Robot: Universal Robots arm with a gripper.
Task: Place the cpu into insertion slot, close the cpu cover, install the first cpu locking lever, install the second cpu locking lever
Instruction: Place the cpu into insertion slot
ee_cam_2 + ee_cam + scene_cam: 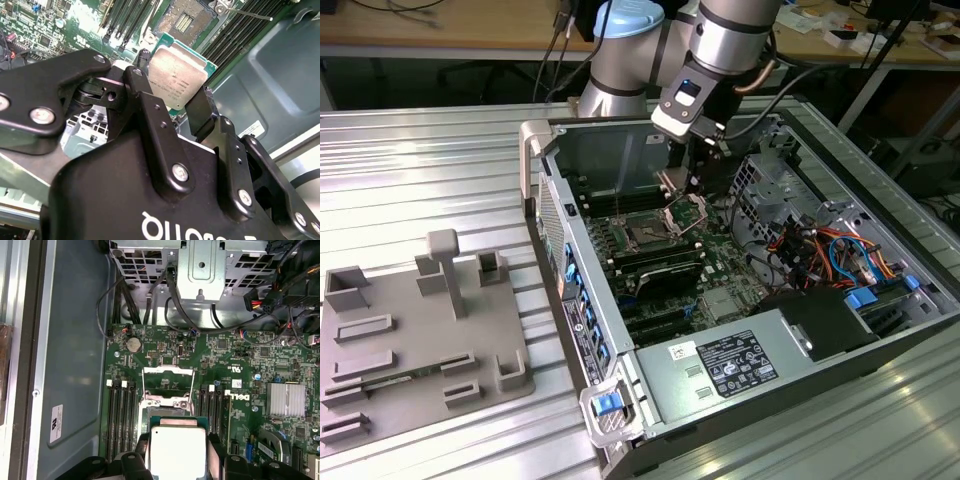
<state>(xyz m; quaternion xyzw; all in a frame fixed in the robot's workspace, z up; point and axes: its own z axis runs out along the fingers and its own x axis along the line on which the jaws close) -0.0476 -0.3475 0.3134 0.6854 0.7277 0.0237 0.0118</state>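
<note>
On ribbed metal table [420,170]: open computer case [582,330], with grey fixture tray [410,340] at the exterior view's left. Wooden benches [440,30] with cables sit behind. White printed stickers on the power supply [735,362] and the case wall [56,422]. Green motherboard [165,347] inside the case. hand [172,87] clamped on the cpu [180,70] by two opposite edges, metal face showing, held clear of the board. insertion slot [182,20] uncovered, near the cpu. cpu cover [167,371] flipped up.
</note>
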